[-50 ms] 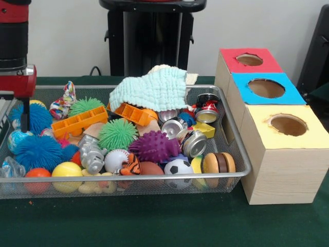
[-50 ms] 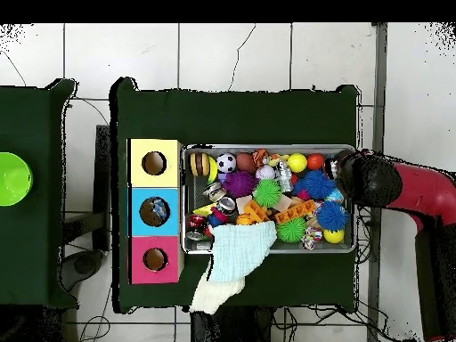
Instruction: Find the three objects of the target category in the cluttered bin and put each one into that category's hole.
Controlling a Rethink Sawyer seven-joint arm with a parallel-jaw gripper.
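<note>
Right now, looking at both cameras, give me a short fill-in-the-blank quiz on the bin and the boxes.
1. The box nearest the camera in the front view has a ____ top.
2. The pale cloth hangs over the bin's ____ rim.
3. The middle box's top is ____.
4. The black-and-white ball is a toy ____ ball.

Answers: yellow; far; blue; soccer
</note>
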